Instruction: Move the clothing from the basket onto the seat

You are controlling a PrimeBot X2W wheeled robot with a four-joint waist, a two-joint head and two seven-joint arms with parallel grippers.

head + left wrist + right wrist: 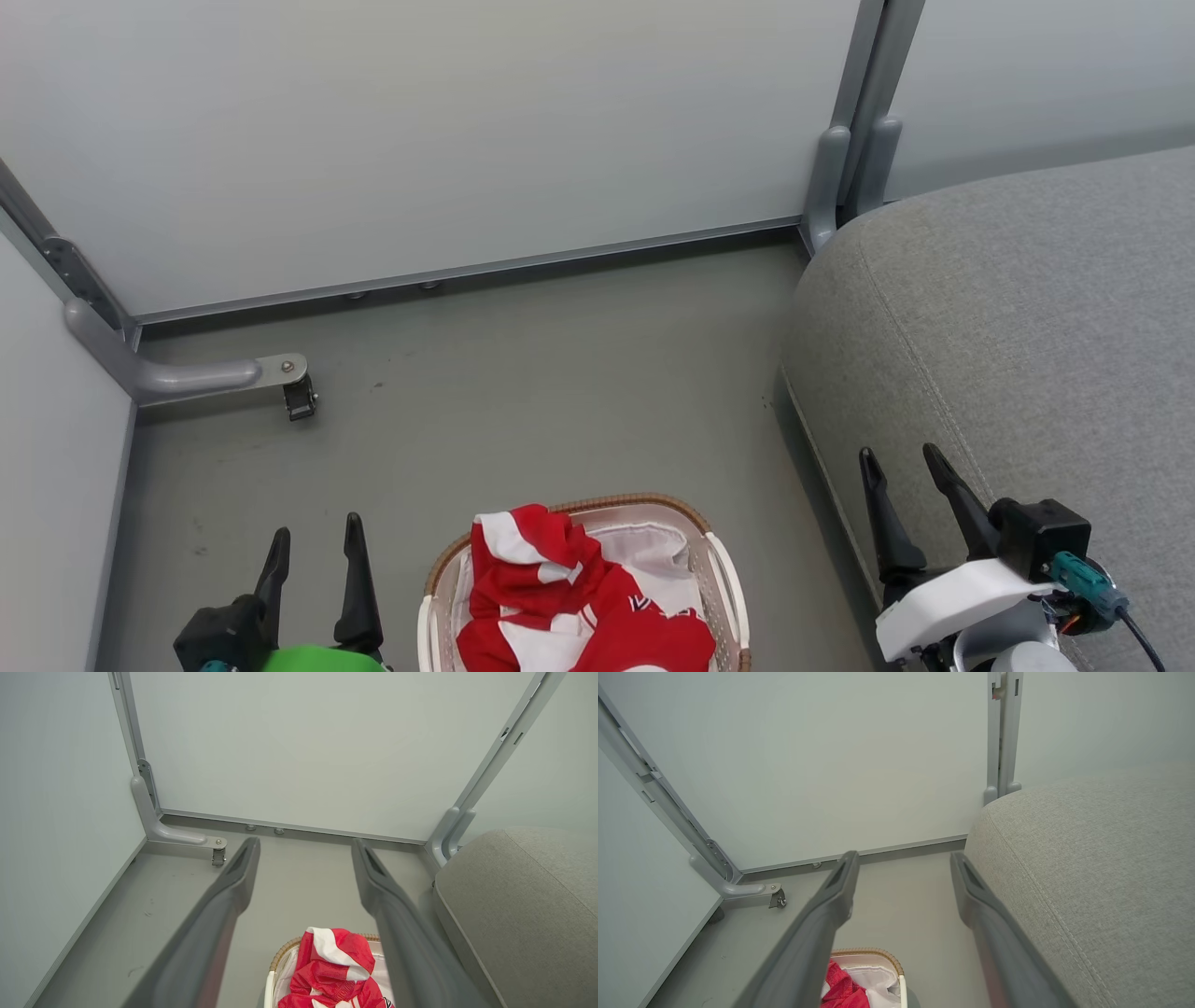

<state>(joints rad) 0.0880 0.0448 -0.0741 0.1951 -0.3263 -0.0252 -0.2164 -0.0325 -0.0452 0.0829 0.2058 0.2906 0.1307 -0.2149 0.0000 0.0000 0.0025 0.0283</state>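
Observation:
Red clothing with white trim (569,597) lies heaped in the basket (719,569), a cream tub with a brown woven rim, on the floor at the bottom middle of the head view. The grey seat (1018,327) fills the right side. My left gripper (316,541) hangs open left of the basket, nothing between its fingers. My right gripper (904,461) stands open over the seat's near edge, right of the basket. The left wrist view shows the clothing (334,970), the basket rim (282,954) and the seat (518,905). The right wrist view shows the clothing (843,987), basket (878,953) and seat (1087,858).
Pale partition panels (420,131) wall in the grey floor (523,392) behind and to the left. A metal foot with a caster (299,397) juts out at the back left. A post (845,159) stands at the seat's back corner.

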